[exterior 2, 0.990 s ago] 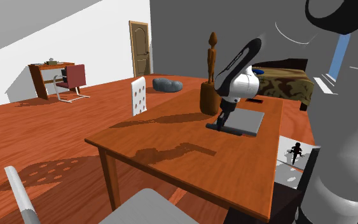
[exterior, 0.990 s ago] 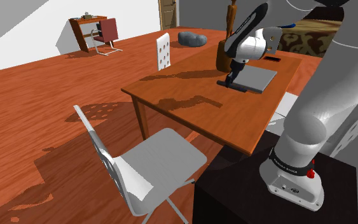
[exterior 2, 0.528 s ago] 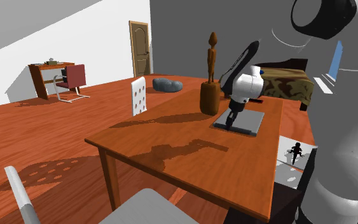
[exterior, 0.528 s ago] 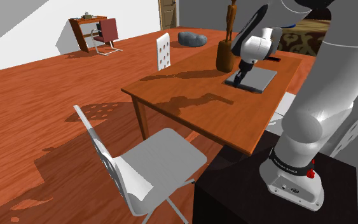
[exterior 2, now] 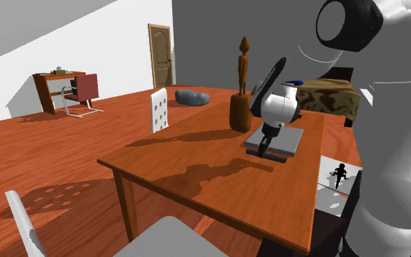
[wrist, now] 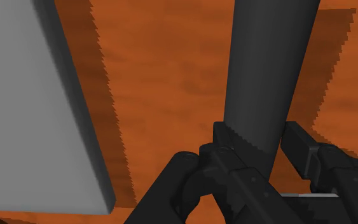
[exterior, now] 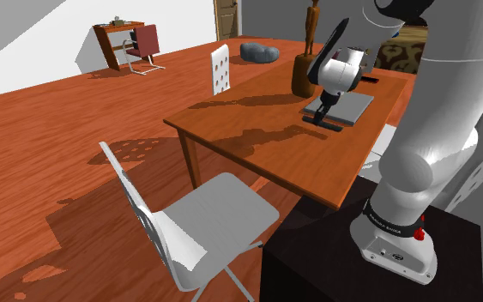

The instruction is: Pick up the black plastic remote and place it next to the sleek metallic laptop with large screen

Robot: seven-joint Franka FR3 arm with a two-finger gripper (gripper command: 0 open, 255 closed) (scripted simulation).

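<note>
Half a second back my gripper (wrist: 255,153) hung over the laptop (wrist: 31,95), and now, with jaws closed tight on the dark remote (wrist: 266,70), it has dropped just beside the laptop, so release looks close.

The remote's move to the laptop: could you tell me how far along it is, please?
Done: the remote is picked up, clasped between the fingers of the gripper. In hand: it hangs low over the wooden table, right beside the grey laptop. Left: set it down and open the gripper; whether it already touches the table I cannot tell.
</note>
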